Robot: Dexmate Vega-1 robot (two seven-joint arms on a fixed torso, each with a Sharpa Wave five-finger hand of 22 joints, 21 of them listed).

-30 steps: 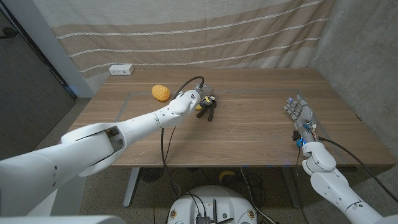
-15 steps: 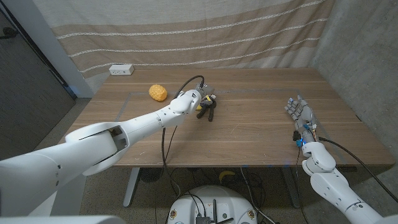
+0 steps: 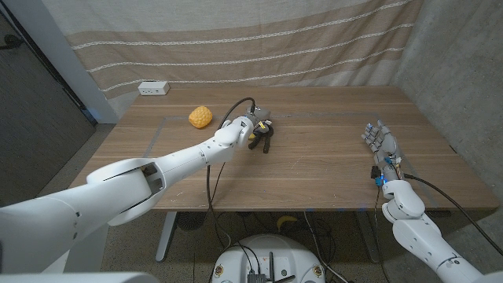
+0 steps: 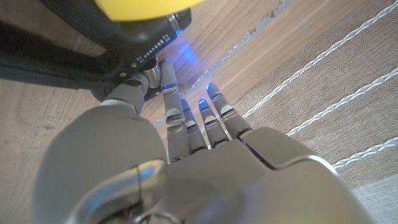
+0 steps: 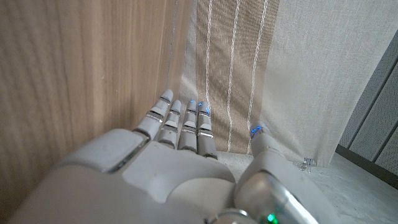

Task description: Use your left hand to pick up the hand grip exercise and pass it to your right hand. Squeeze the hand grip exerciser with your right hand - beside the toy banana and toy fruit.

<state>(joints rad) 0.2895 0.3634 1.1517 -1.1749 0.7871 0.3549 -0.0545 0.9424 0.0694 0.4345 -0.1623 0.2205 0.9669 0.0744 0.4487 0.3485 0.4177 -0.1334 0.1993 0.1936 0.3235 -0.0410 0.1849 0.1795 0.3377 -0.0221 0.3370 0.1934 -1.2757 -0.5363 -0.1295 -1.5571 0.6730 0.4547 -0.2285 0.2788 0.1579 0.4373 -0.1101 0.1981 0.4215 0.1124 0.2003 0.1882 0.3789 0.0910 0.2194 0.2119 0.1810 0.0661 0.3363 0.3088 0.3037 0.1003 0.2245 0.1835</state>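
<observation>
While left robot hand (image 3: 250, 126) touches | hand grip exerciser (image 3: 262, 140) tabled

Left arm is reaching far out across mid-table, left hand (image 3: 250, 128) sitting with fingers (image 4: 186, 118) extended, thumb angling off to one side. Right arm is staying low near the right edge, right hand (image 3: 380, 144) standing upright, fingers (image 5: 180, 124) straight and together, holding nothing.

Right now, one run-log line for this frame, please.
left robot hand: at black hand grip exerciser, grasp unclear | right robot hand: open, idle | orange toy fruit: on wooden table
</observation>
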